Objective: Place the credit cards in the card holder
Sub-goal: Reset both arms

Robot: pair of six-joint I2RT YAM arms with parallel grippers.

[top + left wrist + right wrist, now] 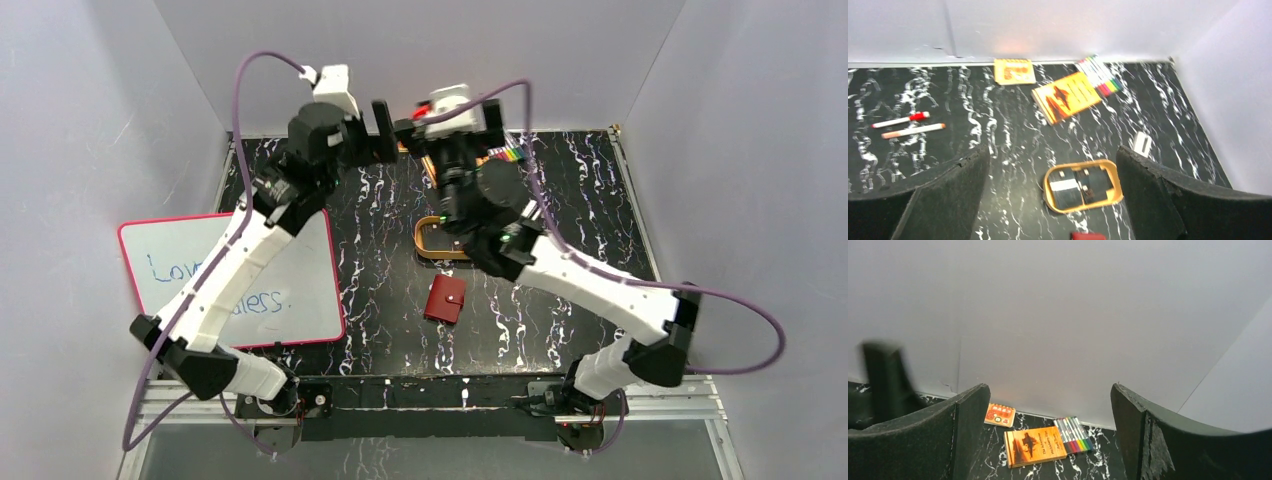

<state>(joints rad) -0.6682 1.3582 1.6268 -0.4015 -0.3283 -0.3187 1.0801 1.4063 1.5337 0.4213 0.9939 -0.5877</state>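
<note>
Dark red and folded, the card holder (445, 299) lies on the worktop near the tan tray (1047, 189) holding the credit cards (1068, 194); the left pincer (1052, 152) and right pincer (1048, 390), both raised with fingers apart, should probably lower one fingertip beside a card's edge.

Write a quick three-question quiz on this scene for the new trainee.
1. True or false: the wallet lies open on the table.
2. What do the left fingers and the right fingers hold?
3. Where are the cards? A) in the wallet B) in the tray C) between the right fingers

Key: 1 false, it is folded shut. 2 nothing, both pairs are spread open. 3 B.
</note>
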